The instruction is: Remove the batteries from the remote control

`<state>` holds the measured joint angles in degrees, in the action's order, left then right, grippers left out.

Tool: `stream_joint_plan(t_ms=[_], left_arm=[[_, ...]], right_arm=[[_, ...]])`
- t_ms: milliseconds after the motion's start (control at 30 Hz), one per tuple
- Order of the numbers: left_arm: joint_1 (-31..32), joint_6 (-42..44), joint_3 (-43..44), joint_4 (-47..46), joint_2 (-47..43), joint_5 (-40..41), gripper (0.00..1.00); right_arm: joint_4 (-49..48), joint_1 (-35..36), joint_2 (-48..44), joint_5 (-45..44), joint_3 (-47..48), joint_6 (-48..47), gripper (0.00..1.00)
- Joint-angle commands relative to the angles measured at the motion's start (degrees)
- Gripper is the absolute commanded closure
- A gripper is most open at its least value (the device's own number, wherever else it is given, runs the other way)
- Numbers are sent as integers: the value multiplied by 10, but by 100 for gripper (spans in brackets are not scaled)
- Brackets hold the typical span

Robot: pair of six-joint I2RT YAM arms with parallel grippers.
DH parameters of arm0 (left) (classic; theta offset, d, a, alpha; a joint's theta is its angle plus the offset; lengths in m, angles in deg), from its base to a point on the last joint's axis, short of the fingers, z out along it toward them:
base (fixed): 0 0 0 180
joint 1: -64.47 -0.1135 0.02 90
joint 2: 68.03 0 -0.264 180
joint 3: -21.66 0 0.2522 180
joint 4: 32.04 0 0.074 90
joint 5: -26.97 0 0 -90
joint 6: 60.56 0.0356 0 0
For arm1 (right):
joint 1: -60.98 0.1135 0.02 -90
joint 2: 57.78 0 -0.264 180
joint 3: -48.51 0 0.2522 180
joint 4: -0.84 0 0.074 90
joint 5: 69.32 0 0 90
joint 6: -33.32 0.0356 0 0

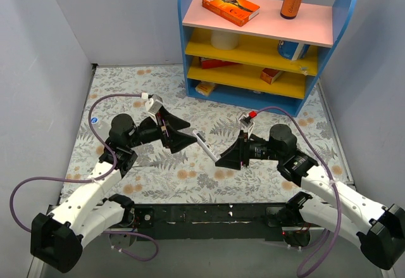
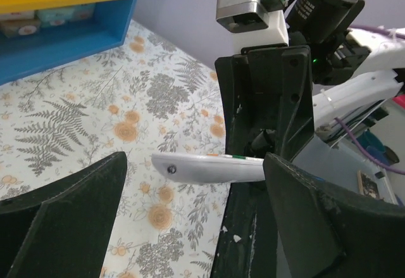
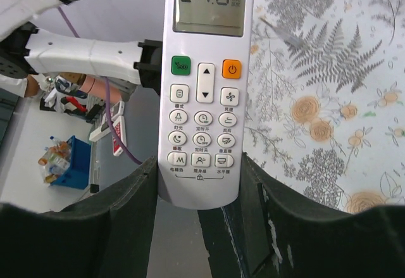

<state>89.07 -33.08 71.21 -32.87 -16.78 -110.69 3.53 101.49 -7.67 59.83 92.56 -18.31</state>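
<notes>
**Over the table (image 1: 190,186), remote control (image 1: 204,144) gripped at one end**

At left, the left hand (image 1: 182,132) spreads wide around the free tip, not touching. The right hand (image 1: 226,157) clamps the button end. It looks like rigid, light, slick plastic; the long edges suit a pinch, keeping the back free. No batteries show.

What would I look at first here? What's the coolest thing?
The white remote control, its screen showing 24.0, hangs in the air over the flowery table, with the right gripper clamping its button end. The left gripper gapes wide open at its other end. At the back stands a bright blue shelf with an orange box on top.
</notes>
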Motion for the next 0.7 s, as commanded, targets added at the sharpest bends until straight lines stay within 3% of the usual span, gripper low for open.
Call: stream_joint_plan(t_ms=[0, 133, 333, 533, 667], left_arm=[[1, -160, -41, -158, -14, -8, 9], [2, -263, -79, -320, 3, -13, 9], [3, -366, -86, -433, 44, -22, 9], [4, -419, -109, -497, 85, -13, 10], [11, -446, -112, -519, 110, -9, 17]], right_arm=[[-96, -1, -44, -4, 30, 18, 71], [-152, -1, -52, 5, 28, 48, 71], [-169, -1, -25, 25, 31, 65, 72], [-198, -1, -10, 37, 19, 84, 72], [-210, -1, -5, 39, 10, 91, 72]])
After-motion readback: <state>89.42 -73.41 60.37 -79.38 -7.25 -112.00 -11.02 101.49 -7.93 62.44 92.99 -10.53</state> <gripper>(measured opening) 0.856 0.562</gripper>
